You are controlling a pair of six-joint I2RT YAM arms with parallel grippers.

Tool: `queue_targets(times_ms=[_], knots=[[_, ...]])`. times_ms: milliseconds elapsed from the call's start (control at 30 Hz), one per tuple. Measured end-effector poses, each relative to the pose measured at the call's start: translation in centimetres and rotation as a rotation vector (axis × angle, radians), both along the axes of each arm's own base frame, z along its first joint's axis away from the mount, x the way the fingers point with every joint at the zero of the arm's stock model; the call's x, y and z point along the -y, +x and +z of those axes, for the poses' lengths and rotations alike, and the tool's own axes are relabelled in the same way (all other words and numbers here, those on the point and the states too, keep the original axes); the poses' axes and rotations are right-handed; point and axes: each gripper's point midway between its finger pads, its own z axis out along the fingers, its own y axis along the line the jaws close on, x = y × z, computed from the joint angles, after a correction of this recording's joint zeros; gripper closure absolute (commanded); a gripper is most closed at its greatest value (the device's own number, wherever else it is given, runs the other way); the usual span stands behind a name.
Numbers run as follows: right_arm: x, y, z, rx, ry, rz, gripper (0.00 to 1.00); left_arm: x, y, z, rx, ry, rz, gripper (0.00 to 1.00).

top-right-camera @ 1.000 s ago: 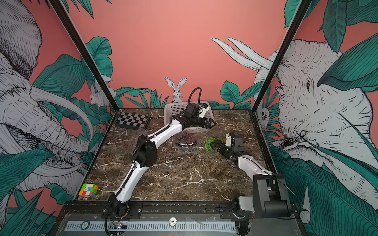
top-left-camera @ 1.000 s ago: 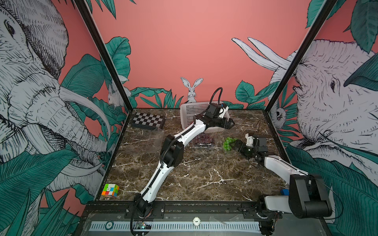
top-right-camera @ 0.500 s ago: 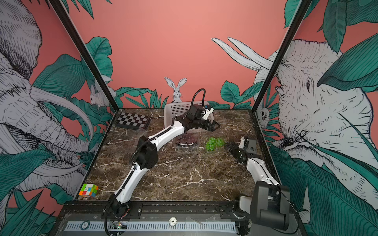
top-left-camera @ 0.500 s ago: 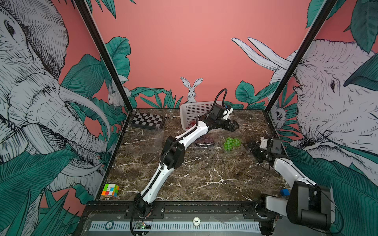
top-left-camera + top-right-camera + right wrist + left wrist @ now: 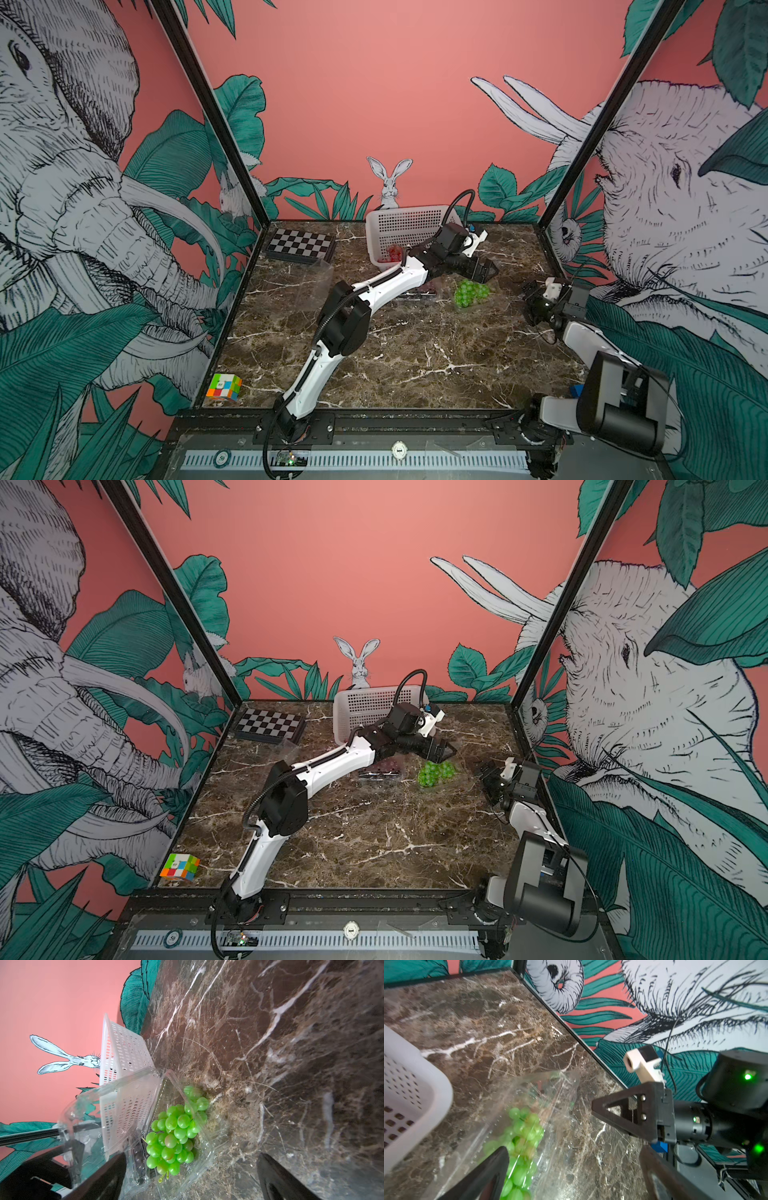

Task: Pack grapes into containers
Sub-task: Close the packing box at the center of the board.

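Observation:
A bunch of green grapes [image 5: 471, 293] [image 5: 436, 773] [image 5: 174, 1132] [image 5: 519, 1140] lies in an open clear container [image 5: 204, 1155] right of centre, its lid [image 5: 116, 1093] raised. Just to its left, dark grapes [image 5: 384, 767] fill a second container, partly hidden by my left arm. Red grapes [image 5: 392, 252] sit in the white basket [image 5: 405, 226]. An empty clear container [image 5: 313, 272] stands near the checkerboard. My left gripper [image 5: 488, 270] [image 5: 574, 1153] hovers open above the green bunch's far side. My right gripper [image 5: 532, 299] [image 5: 191, 1159] is open, apart from the bunch, to its right.
A folded checkerboard [image 5: 300, 245] lies at the back left. A Rubik's cube [image 5: 224, 386] sits at the front left corner. The white basket [image 5: 415, 1095] [image 5: 124, 1059] stands against the back wall, close behind the containers. The enclosure's right wall is just beyond my right gripper.
My right gripper has drawn back to the right, away from the green grapes, which stay in their container. My left gripper has swung right and up to above that bunch.

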Motion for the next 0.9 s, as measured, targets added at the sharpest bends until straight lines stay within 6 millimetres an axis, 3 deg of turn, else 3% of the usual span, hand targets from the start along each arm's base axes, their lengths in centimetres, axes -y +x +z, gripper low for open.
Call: queue_targets(times_ms=[300, 467, 733, 900], knots=[[-0.3, 0.7, 0.6, 0.040, 0.035, 0.011, 0.17, 0.0, -2.1, -4.7, -0.095, 0.036, -0.005, 0.01], [-0.3, 1.0, -0.2, 0.030, 0.058, 0.013, 0.26, 0.2, -2.5, -5.5, -0.111, 0.031, -0.004, 0.01], [-1.0, 0.7, -3.5, -0.020, 0.132, 0.017, 0.41, 0.5, -3.3, -6.1, -0.123, 0.030, -0.012, 0.01], [-1.2, 0.8, -3.9, -0.009, 0.162, 0.016, 0.51, 0.3, -3.5, -6.9, -0.132, 0.044, -0.012, 0.01]])
